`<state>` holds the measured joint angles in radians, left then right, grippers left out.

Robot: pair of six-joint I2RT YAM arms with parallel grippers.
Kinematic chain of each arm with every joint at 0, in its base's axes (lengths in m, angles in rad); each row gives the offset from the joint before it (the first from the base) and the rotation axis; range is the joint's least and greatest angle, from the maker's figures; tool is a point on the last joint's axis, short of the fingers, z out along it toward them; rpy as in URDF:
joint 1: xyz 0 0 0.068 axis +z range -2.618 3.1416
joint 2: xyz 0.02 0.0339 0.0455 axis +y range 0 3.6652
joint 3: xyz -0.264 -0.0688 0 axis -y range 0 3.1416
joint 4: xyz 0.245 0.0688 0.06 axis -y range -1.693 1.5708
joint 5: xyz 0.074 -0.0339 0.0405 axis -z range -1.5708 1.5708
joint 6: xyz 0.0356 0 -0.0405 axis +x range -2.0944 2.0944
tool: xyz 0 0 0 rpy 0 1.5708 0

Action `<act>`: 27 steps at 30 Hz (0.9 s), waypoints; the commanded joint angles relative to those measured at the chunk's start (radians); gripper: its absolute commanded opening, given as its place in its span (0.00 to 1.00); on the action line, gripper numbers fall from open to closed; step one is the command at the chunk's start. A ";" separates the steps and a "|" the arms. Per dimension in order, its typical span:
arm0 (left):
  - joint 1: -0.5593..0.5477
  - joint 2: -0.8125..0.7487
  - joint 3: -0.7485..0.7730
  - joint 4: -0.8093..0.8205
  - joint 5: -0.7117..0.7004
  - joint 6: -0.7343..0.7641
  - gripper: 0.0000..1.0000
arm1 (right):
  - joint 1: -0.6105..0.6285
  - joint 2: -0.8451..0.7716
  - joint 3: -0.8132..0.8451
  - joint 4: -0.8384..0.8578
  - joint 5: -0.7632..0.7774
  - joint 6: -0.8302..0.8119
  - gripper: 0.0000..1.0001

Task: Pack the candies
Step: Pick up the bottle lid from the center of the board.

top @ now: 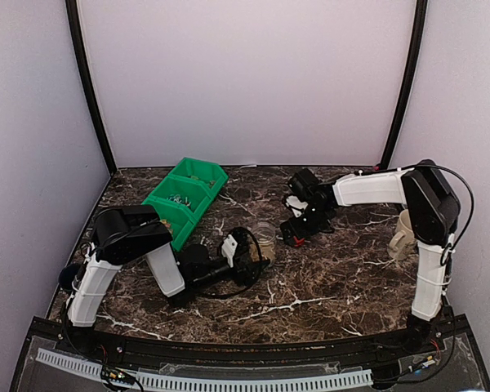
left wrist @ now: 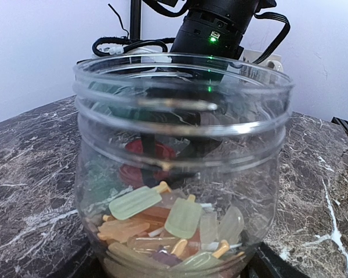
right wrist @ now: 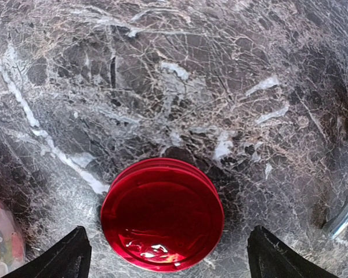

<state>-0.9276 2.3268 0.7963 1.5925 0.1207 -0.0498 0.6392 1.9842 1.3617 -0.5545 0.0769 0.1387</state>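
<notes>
One clear jar [left wrist: 180, 116], candies [left wrist: 182, 217] inside uncountable, grasped by left fingers [left wrist: 275, 269]. One red lid [right wrist: 162, 214] on counter [right wrist: 191, 87]; right fingers [right wrist: 69, 255] released, astride it. Three green bins [top: 180, 233] far left.

Dark brown marble surface [top: 335, 282] with white veins, plain pale lilac walls [top: 245, 82] on three sides, two black corner posts [top: 88, 86], even soft light
</notes>
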 commanded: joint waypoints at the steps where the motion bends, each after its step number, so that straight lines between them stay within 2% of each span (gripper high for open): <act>1: 0.006 0.015 -0.007 0.001 0.016 -0.010 0.75 | 0.009 0.022 0.029 0.011 -0.014 0.006 0.91; 13: 0.006 0.019 -0.003 -0.004 0.023 -0.014 0.75 | 0.010 0.040 0.030 0.043 -0.018 0.013 0.76; 27: 0.007 0.023 0.001 -0.011 0.030 -0.015 0.75 | 0.008 0.016 0.021 0.059 -0.007 0.016 0.64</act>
<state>-0.9272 2.3302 0.7963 1.5978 0.1375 -0.0566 0.6395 2.0121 1.3632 -0.5159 0.0639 0.1520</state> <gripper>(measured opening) 0.748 0.656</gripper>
